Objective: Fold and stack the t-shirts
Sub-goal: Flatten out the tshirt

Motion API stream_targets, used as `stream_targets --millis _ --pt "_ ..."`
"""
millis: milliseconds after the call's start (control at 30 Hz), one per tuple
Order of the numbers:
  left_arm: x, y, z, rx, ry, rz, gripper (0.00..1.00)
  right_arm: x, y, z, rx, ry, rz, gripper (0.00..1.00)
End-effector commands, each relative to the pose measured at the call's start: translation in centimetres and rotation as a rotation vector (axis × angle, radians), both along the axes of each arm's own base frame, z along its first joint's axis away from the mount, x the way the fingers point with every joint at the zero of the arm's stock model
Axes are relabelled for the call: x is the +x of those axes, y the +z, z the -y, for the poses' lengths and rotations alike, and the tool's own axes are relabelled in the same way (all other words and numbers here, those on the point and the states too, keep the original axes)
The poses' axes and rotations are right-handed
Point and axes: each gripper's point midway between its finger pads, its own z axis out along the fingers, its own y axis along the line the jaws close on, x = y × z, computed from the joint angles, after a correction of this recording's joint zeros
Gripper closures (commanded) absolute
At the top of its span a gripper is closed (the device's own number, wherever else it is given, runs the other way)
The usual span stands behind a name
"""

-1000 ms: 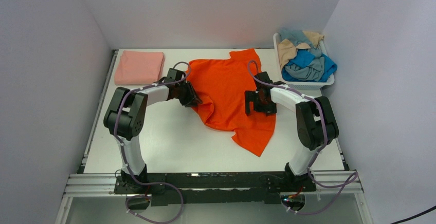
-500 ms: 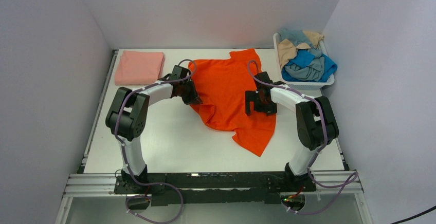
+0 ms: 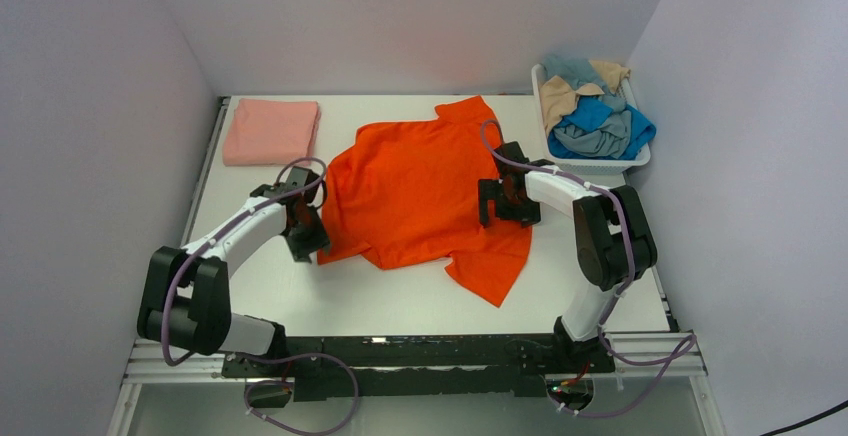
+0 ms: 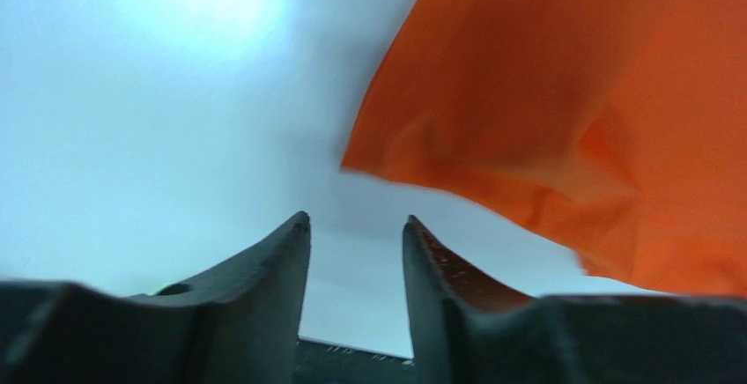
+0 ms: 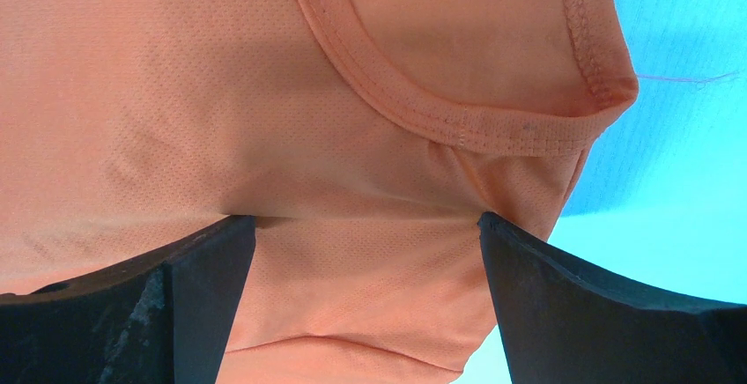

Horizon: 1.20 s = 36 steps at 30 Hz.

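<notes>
Orange t-shirt (image 3: 420, 191) lies rumpled mid-worktop (image 3: 400, 301); it looks light, limp and slippery, and is best pinched at a hem or sleeve edge. Left pincer (image 4: 357, 218), narrowly parted beside its left edge, seems empty. Right pincer (image 5: 366, 221) gapes wide over the collar (image 5: 458, 124), gripping nothing.

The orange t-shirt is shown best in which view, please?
Top external: it alone shows nearly the whole orange t-shirt spread out. The left wrist view catches one blurred edge; the right wrist view, only a close-up collar.

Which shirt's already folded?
The salmon-pink shirt, far left: a neat flat rectangle. The orange shirt lies spread open; the other shirts sit crumpled in the basket.
</notes>
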Motion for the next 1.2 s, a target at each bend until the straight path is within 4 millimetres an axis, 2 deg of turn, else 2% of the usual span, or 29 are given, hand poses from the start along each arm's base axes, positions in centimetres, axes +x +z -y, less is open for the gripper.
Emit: stream_targets --millis 0,67,100,133,200,367,500,633,800,967,1033,1133,1167 --pt "-4.1 1.0 -4.0 0.143 0.117 -0.074 0.5 -0.9 -0.9 1.0 -0.041 -0.019 -0.037 0.0" --pt "-4.2 2.0 -5.1 0.17 0.162 -0.044 0.39 -0.7 -0.7 0.8 -0.029 -0.016 -0.026 0.0" --pt "-4.0 2.3 -5.3 0.161 0.172 -0.025 0.28 -0.6 -0.4 0.7 -0.023 -0.015 -0.017 0.0" --pt "-3.4 2.6 -5.2 0.145 0.177 0.005 0.2 -0.5 -0.2 0.7 -0.02 -0.014 -0.008 0.0" --pt "-2.3 2.6 -4.3 0.086 0.16 0.059 0.13 -0.2 0.6 0.5 -0.007 -0.006 0.022 0.0" --pt "-1.4 0.7 -3.6 0.015 0.172 0.08 0.14 0.2 3.2 -0.1 0.032 0.004 0.115 0.0" --pt "-1.1 -1.1 -4.1 -0.012 0.237 0.082 0.2 -1.0 4.2 -0.2 0.046 0.005 0.14 0.0" --pt "0.8 -2.2 -4.3 -0.049 0.277 0.161 0.25 -2.0 5.0 -0.4 0.054 0.025 0.173 0.0" --pt "1.5 -3.8 -3.5 -0.087 0.28 0.131 0.35 -3.3 5.5 -0.7 0.064 0.038 0.179 0.0" --pt "0.8 -5.0 -4.0 -0.048 0.287 0.073 0.47 -4.8 5.3 -0.3 0.035 0.031 0.145 0.0" --pt "0.8 -5.0 -3.9 -0.054 0.28 0.068 0.6 -5.1 5.2 0.1 0.015 0.023 0.135 0.0" --pt "0.4 -5.0 -3.5 -0.072 0.264 0.051 0.93 -5.6 5.2 0.7 -0.014 0.005 0.111 0.0" --pt "0.1 -5.0 -3.6 -0.067 0.261 0.039 1.0 -5.8 5.3 0.8 -0.019 -0.003 0.102 0.0"
